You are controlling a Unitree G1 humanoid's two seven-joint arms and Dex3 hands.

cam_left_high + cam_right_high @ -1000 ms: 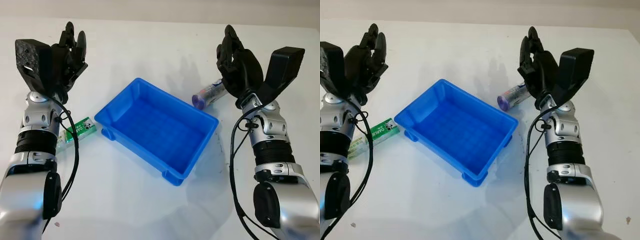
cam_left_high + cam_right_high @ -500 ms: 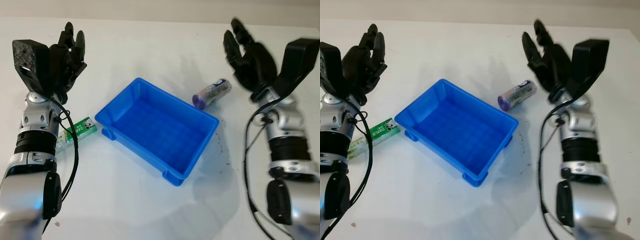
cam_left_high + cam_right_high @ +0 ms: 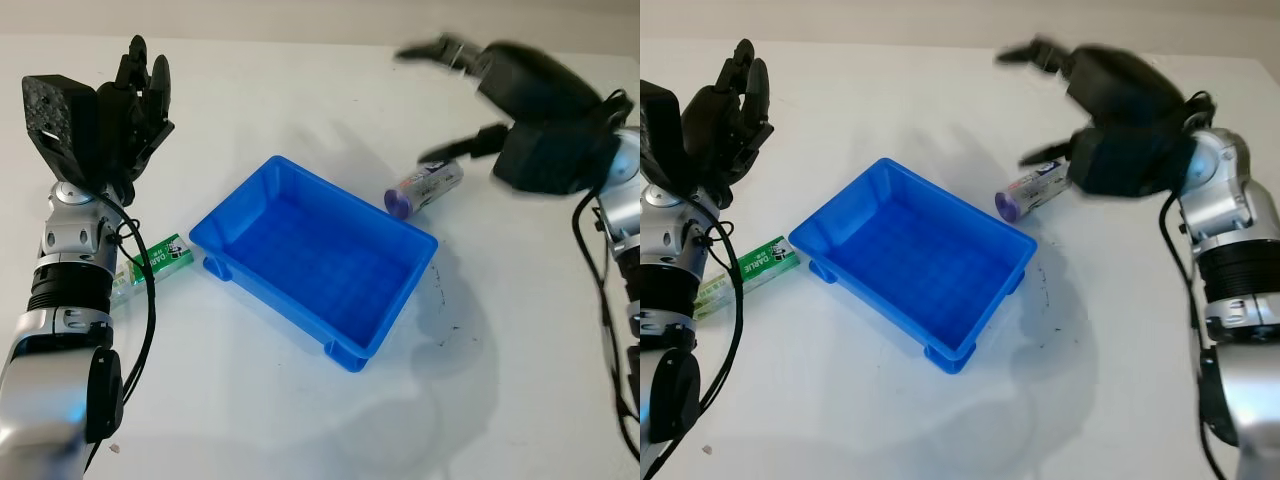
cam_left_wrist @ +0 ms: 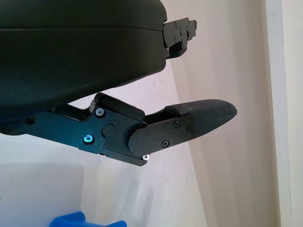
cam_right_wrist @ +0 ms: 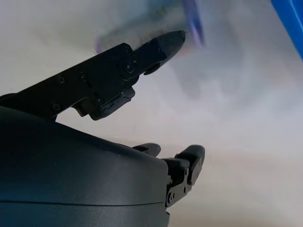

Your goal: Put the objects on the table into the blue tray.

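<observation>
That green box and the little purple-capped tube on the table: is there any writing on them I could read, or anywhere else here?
"DARLIE", as best it reads, in white letters on the green box beside the blue tray.
Smaller print on that box: too small to read.
Label on the purple-capped tube, under the open right hand: markings too blurred to read.
The tray, the table and the open left hand: no text.

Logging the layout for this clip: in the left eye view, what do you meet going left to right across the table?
Left hand, open and raised at the far left → green box → blue tray → purple-capped tube → right hand, open above the tube.
</observation>
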